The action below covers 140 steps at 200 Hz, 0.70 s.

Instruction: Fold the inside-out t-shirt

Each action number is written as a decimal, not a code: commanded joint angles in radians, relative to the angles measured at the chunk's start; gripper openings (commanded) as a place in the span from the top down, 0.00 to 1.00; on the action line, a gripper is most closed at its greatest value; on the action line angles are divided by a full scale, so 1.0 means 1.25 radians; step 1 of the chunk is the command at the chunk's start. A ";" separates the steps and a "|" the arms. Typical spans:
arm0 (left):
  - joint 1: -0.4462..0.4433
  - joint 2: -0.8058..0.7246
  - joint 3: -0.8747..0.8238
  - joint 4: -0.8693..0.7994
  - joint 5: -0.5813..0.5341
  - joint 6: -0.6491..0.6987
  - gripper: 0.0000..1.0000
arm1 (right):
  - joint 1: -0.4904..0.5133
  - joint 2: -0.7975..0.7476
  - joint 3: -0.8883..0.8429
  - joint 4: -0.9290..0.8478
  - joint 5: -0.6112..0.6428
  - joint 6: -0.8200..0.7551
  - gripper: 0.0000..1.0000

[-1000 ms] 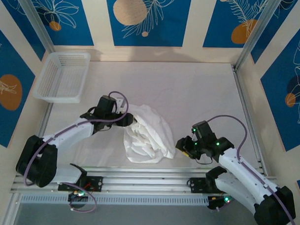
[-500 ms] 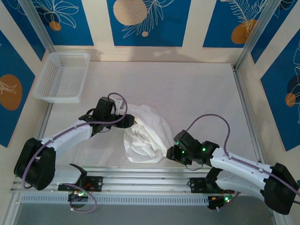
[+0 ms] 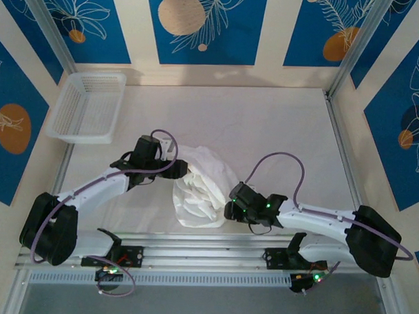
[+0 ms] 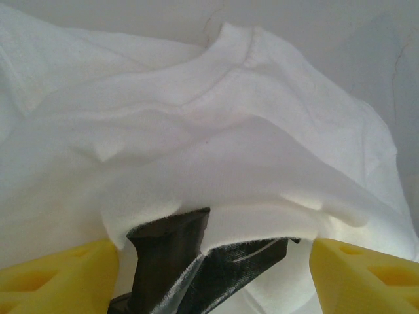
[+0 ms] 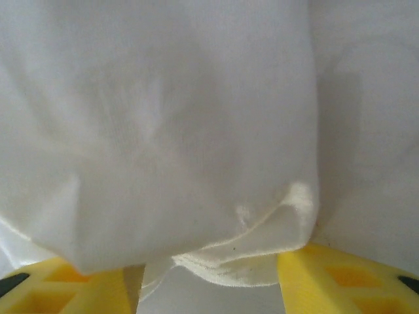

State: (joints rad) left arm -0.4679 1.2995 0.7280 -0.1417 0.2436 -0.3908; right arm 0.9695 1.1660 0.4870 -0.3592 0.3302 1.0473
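The white t-shirt (image 3: 205, 186) lies crumpled in a heap at the middle front of the table. My left gripper (image 3: 169, 158) is at the heap's upper left edge. In the left wrist view its yellow fingers (image 4: 59, 278) stand wide apart, open (image 4: 213, 275), with cloth and the dark neck label (image 4: 190, 258) between them and the collar seam (image 4: 229, 62) beyond. My right gripper (image 3: 228, 210) is low at the heap's right edge. It is open (image 5: 203, 288), and a folded hem (image 5: 262, 252) of the t-shirt (image 5: 163, 131) lies between its yellow fingers (image 5: 340, 281).
A white mesh basket (image 3: 87, 106) stands at the back left corner. Metal frame rails (image 3: 206, 243) run along the near edge, and a rail (image 3: 347, 162) borders the right side. Bare table (image 3: 266, 124) stretches behind and to the right of the shirt.
My right arm has swung left and stretched low across the table until its gripper reached the shirt's right edge. The left arm has barely shifted, and the shirt keeps its shape.
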 commanded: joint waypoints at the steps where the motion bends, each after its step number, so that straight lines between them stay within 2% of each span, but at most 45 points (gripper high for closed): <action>1: 0.000 -0.005 -0.002 0.005 0.014 0.006 0.23 | 0.009 0.016 0.031 -0.015 0.035 -0.005 0.38; 32: 0.000 0.006 0.000 0.008 0.017 0.008 0.23 | 0.014 0.049 0.050 -0.023 0.036 -0.023 0.36; 49: 0.000 0.015 0.004 0.013 0.023 0.006 0.23 | 0.014 0.069 0.065 -0.040 0.039 -0.015 0.49; 84: 0.000 0.018 0.007 0.012 0.025 0.008 0.23 | 0.035 0.013 0.098 -0.164 0.032 0.008 0.45; 111: 0.000 0.022 0.007 0.008 0.026 0.014 0.23 | 0.090 -0.009 0.139 -0.284 0.072 0.080 0.48; 140: 0.000 0.022 0.002 0.017 0.026 0.006 0.23 | 0.096 0.053 0.185 -0.281 0.097 0.061 0.60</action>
State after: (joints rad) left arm -0.4679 1.3186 0.7280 -0.1394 0.2546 -0.3904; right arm 1.0863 1.1797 0.6693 -0.6441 0.3916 1.1049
